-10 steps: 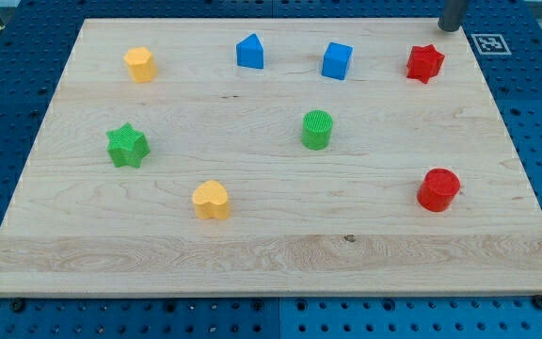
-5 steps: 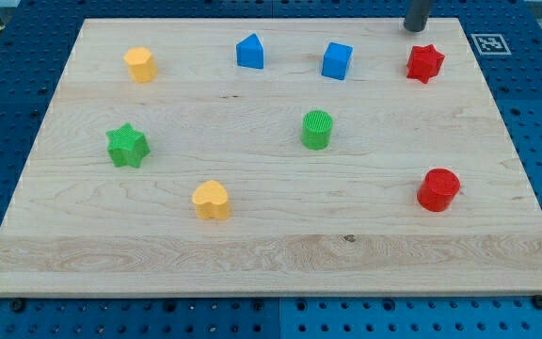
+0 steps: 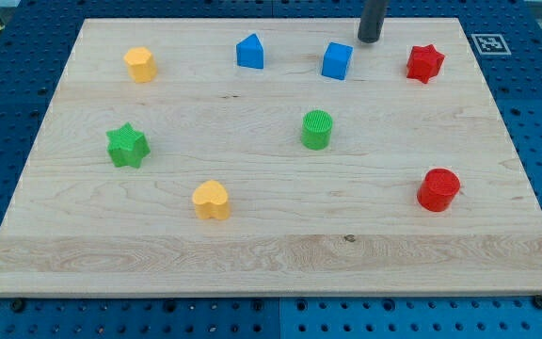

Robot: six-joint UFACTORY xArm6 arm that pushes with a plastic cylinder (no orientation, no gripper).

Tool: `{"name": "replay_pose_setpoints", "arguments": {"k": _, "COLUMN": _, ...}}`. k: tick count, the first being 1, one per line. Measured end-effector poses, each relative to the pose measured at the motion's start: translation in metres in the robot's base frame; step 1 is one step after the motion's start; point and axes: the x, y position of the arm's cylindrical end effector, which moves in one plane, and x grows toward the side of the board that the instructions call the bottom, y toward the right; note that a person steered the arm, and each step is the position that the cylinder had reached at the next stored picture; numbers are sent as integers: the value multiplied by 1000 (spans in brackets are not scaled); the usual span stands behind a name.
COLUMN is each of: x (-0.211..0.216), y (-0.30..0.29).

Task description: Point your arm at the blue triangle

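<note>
The blue triangle (image 3: pixel 250 51) stands near the board's top edge, left of centre. My tip (image 3: pixel 370 40) is at the top of the view, well to the right of the blue triangle. It sits just above and right of the blue cube (image 3: pixel 337 60), not touching it. The red star (image 3: pixel 424 63) lies to the tip's right.
A yellow hexagonal block (image 3: pixel 140 64) is at the top left, a green star (image 3: pixel 127 145) at the left, a green cylinder (image 3: pixel 317 129) in the middle, a yellow heart (image 3: pixel 212 200) lower left of centre, a red cylinder (image 3: pixel 438 189) at the right. The wooden board (image 3: pixel 271 254) rests on a blue pegboard.
My tip has moved left along the board's top edge, from above the red star to beside the blue cube. No block has moved.
</note>
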Motion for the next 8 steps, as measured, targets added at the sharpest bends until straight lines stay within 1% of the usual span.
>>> {"name": "replay_pose_setpoints", "arguments": {"k": 2, "x": -8, "y": -105}}
{"name": "replay_pose_setpoints", "arguments": {"k": 3, "x": -36, "y": -142}}
{"name": "replay_pose_setpoints", "arguments": {"k": 4, "x": -36, "y": -182}}
{"name": "replay_pose_setpoints", "arguments": {"k": 5, "x": -30, "y": -208}}
{"name": "replay_pose_setpoints", "arguments": {"k": 8, "x": 25, "y": -213}}
